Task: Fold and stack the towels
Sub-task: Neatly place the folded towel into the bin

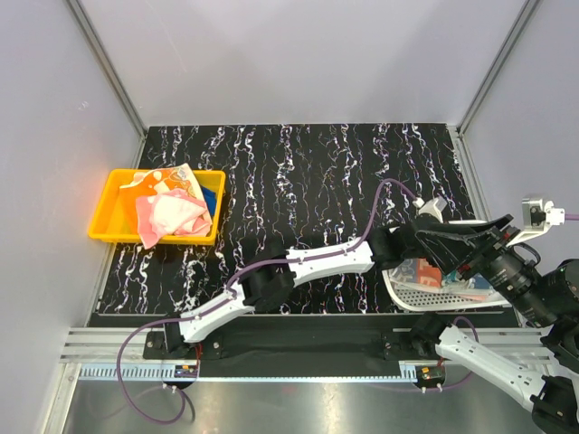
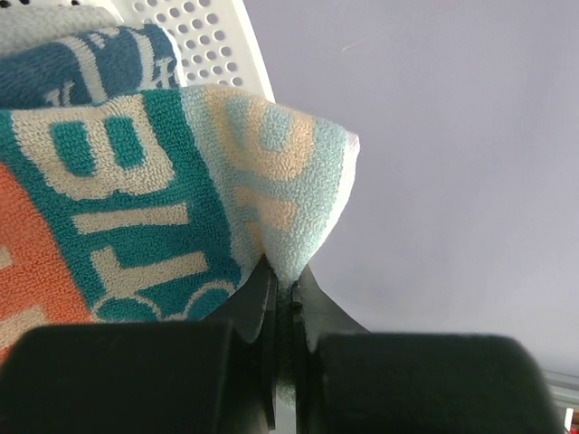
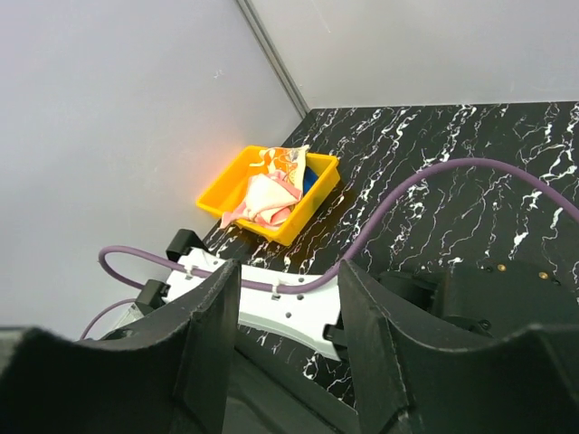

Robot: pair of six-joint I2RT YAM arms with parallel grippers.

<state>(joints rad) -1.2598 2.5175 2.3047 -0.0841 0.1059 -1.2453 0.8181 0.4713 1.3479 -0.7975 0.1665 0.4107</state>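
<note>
My left end effector (image 2: 282, 282) is pinched almost fully closed on a fold of a printed towel (image 2: 136, 199), a teal, orange and cream cloth with big block letters. The cloth bunches up from between the two fingers and fills the 9 o'clock side of my left wrist view. Just behind it, toward 11 o'clock, stands the perforated wall of the white mesh basket (image 2: 217, 45). From above, that basket (image 1: 425, 297) sits on the bench (image 1: 298, 172) at about 4 o'clock, with my left arm (image 1: 317, 260) stretched across to it from its base at 7 o'clock. Coloured cloth lies inside the basket, though both arms crowd over it, so I cannot say how many pieces there are. My right end effector (image 3: 288, 280) is about half open with nothing between its fingers. It hangs over the basket side (its camera looks back across the bench toward 10 o'clock). Over at 9 o'clock in the top view is the yellow tray (image 1: 104, 221). It holds a pink towel (image 1: 167, 212) draped over its near rim, an orange-printed towel (image 1: 176, 176) behind that, and a blue towel (image 1: 213, 194) against the tray's 3 o'clock wall. A purple cable (image 3: 425, 181) runs along my left arm.
</note>
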